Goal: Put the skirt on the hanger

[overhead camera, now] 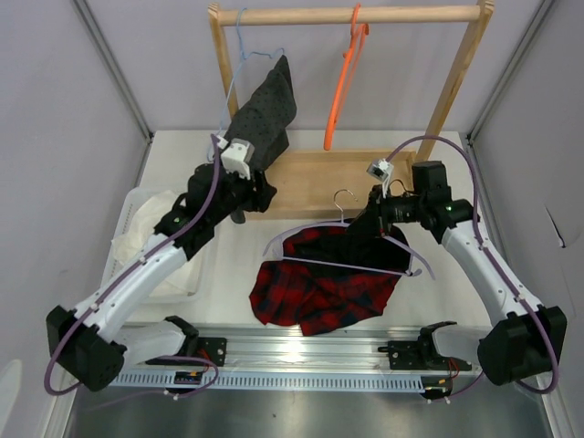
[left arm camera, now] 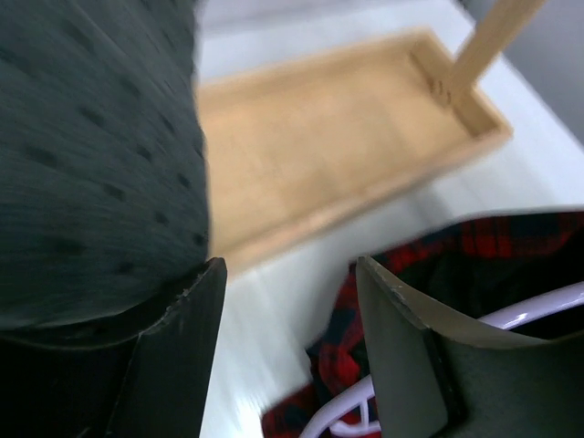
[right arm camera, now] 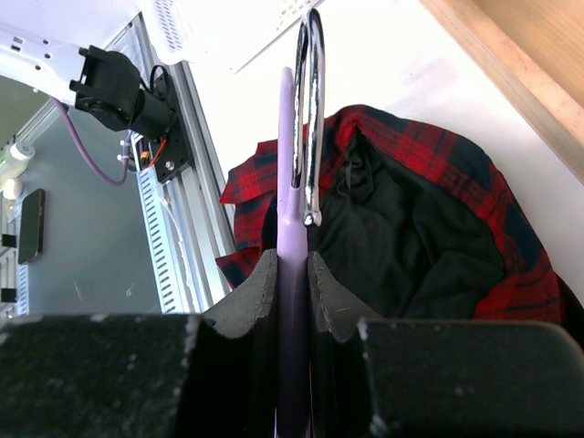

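The red-and-black plaid skirt [overhead camera: 319, 283] lies crumpled on the white table, its black lining showing [right arm camera: 401, 237]. The lilac hanger [overhead camera: 342, 265] is held in the air above it, silvery hook [overhead camera: 344, 203] pointing to the far side. My right gripper [overhead camera: 379, 219] is shut on the hanger [right arm camera: 290, 182] near the hook [right arm camera: 310, 109]. My left gripper [overhead camera: 260, 196] is open and empty, above the table left of the skirt [left arm camera: 420, 265], beside the dark grey dotted garment [left arm camera: 91, 155]. A piece of the lilac hanger [left arm camera: 538, 306] shows by its right finger.
A wooden rack [overhead camera: 351, 15] at the back carries the dotted garment [overhead camera: 265, 114] on a light blue hanger [overhead camera: 239, 46] and an orange hanger [overhead camera: 345, 78]. Its wooden base tray [overhead camera: 319, 178] lies behind the skirt. A white bin [overhead camera: 137, 242] with white cloth stands left.
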